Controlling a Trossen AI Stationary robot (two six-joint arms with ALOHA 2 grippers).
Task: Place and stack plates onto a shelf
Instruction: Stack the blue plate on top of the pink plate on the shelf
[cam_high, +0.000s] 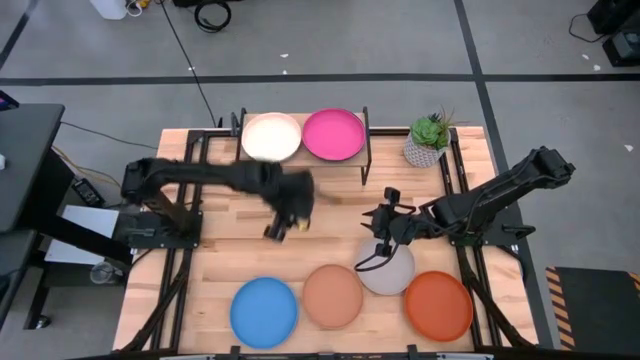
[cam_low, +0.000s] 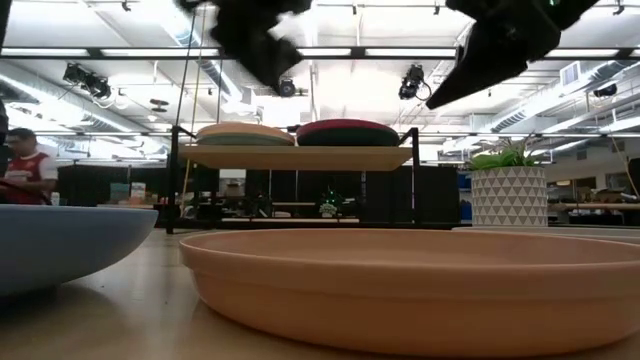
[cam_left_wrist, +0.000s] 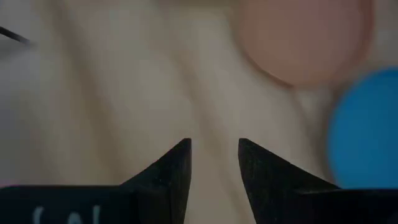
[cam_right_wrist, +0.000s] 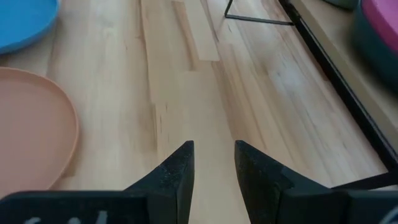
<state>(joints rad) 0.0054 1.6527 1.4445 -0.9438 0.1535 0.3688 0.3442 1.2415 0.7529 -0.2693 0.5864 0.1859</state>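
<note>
Little potted succulent (cam_high: 429, 139) in a white patterned pot sits at the far right corner of the wooden surface (cam_high: 230, 255); a person (cam_low: 27, 165) in red is way back.

The high camera looks straight down on my whole table (cam_high: 230, 250); the low one sits at tabletop height, close behind the tan-peach plate (cam_low: 420, 285), facing the shelf (cam_low: 300, 157); both wrist cameras share that plate.
</note>
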